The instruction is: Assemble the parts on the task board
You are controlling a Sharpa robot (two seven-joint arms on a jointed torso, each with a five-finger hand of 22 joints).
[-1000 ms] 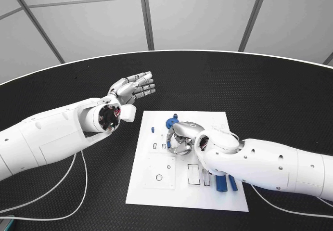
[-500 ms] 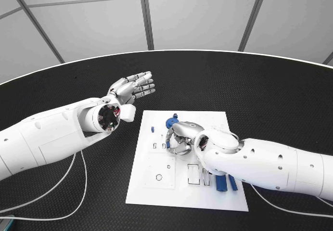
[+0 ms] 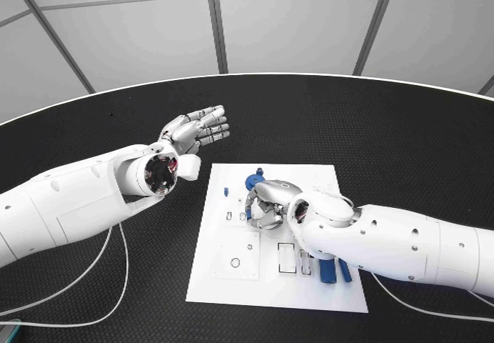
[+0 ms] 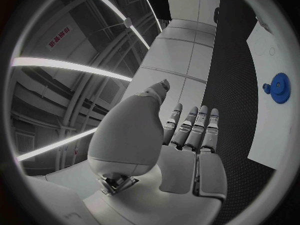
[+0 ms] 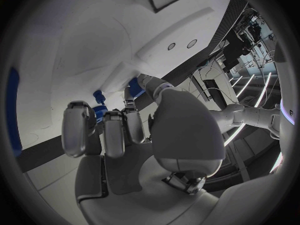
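The white task board (image 3: 239, 286) lies mid-table. On its far end sit a blue gear (image 3: 254, 182) and a small blue piece (image 3: 225, 191). Two blue bars (image 3: 328, 272) lie near its right edge. My right hand (image 3: 267, 204) hovers low over the board's far half with fingers curled down. In the right wrist view its thumb and a finger pinch a small blue part (image 5: 135, 88), with another blue toothed part (image 5: 99, 97) just beyond the fingertips. My left hand (image 3: 197, 129) is raised beyond the board's far left corner, palm up and holding nothing. The left wrist view shows the gear (image 4: 280, 87) on the board (image 4: 273, 135).
The board has several outlined slots and small holes (image 3: 291, 259) on its near half. Black table (image 3: 391, 136) surrounds the board. A white cable (image 3: 108, 286) loops on the table under my left arm.
My right hand has stayed in place over the board, beside the blue gear. The left arm and hand have stayed where they were.
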